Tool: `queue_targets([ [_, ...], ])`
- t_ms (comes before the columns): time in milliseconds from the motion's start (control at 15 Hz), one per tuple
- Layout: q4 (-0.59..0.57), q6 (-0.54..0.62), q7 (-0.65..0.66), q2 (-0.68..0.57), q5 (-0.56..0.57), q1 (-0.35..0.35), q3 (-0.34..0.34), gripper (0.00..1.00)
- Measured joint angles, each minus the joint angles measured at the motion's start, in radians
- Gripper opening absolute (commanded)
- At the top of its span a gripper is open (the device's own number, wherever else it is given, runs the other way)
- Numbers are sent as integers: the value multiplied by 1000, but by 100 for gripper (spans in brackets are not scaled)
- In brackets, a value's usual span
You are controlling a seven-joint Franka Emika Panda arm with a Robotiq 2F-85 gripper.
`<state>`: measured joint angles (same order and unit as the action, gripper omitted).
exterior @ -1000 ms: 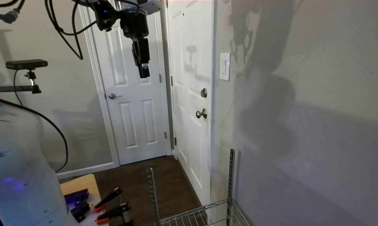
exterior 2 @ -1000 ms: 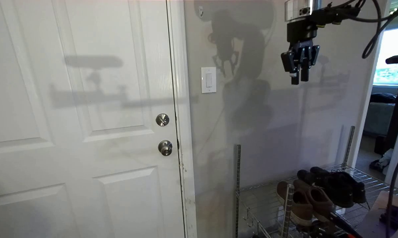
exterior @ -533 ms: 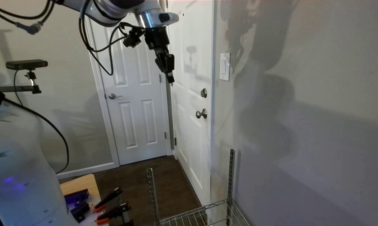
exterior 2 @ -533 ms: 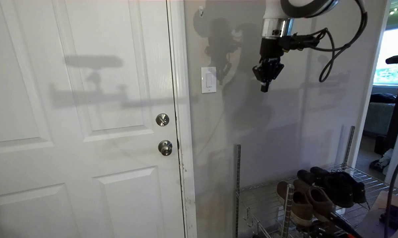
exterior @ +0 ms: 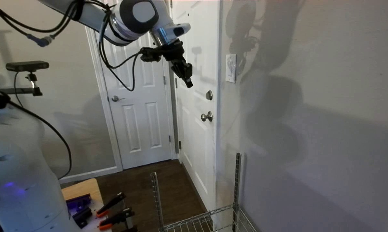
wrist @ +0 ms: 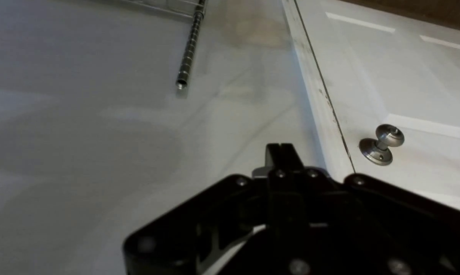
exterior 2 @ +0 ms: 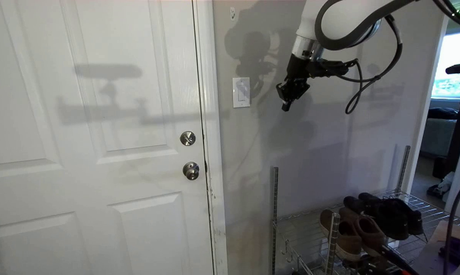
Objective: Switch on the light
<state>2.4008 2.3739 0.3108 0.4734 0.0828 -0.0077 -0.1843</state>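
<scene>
In an exterior view, the white paddle light switch (exterior 2: pixel 241 92) sits apart, toward ten o'clock from the tilted end effector (exterior 2: pixel 285 107), clenched on nothing, presumably to offer one stiff tip for pressing.

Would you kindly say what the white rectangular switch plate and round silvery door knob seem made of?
The switch plate: probably smooth plastic, from its crisp edges and plain white face, though painted metal is possible. The door knob: likely metal, satin or polished, from its bright highlights.
</scene>
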Motion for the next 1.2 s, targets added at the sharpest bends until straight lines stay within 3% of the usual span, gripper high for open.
queue_targets([
  [600,76,317,4,-38,101,-32,-27,4],
  [933,63,431,37,-85,206,-104,-101,4],
  [1200,25,494,123,-112,326,-204,-187,4],
])
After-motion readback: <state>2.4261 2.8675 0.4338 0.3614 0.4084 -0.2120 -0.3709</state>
